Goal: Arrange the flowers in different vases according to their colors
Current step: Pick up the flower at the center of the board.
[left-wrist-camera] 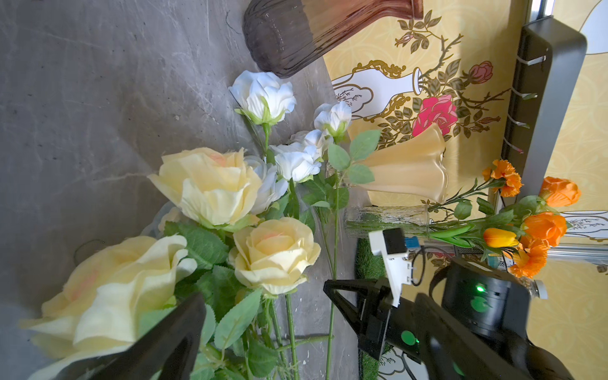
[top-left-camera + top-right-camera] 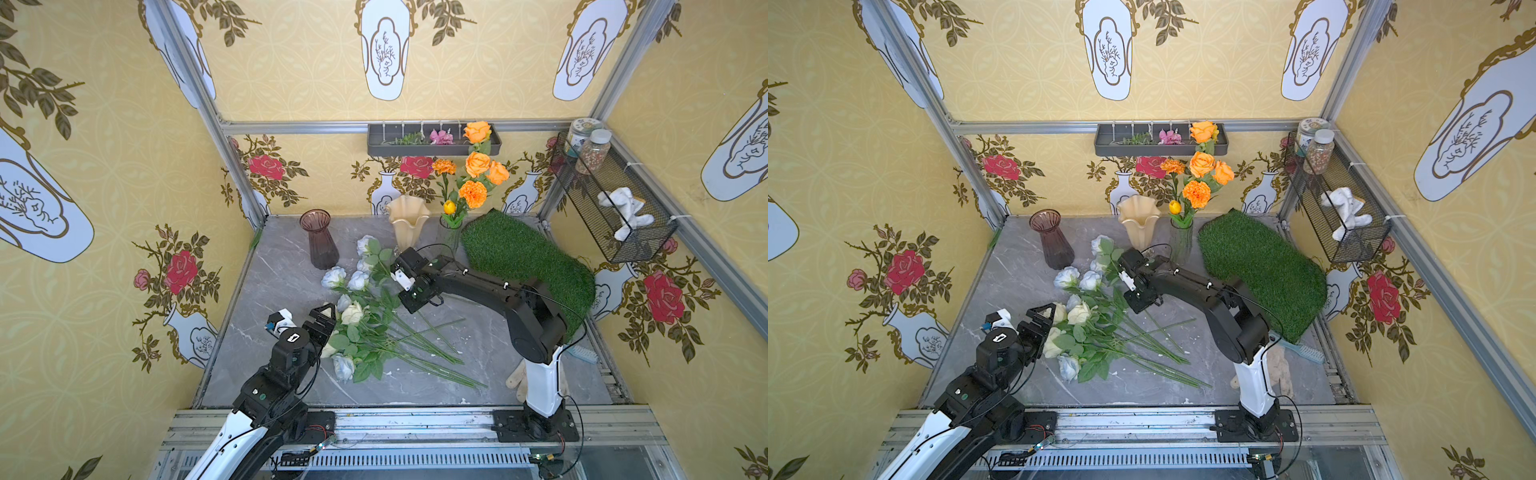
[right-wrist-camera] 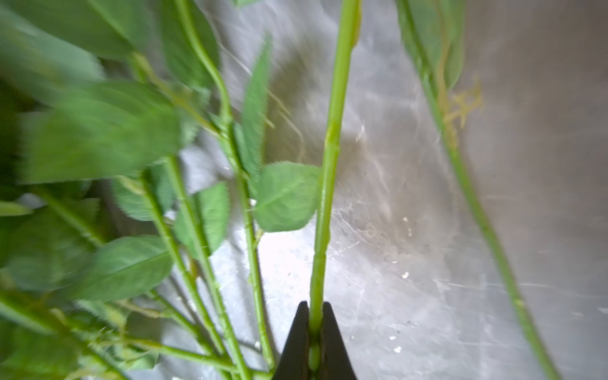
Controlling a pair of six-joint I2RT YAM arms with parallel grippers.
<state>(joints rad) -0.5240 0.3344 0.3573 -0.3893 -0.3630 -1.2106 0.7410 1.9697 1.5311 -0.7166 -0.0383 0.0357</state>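
Right claw (image 3: 315,307) pinching flower stem (image 3: 330,164); open table (image 3: 559,197) beside.

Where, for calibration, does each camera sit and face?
Top view: high front, looking down on table; left arm, right arm show.
Top view: alongside, same table.
Left wrist: low, facing cream roses, brown vase; open left gripper shows.
Right wrist: looks along right gripper, shut on green stem, toward table.
Shared: brown vase, in both top views and left wrist.
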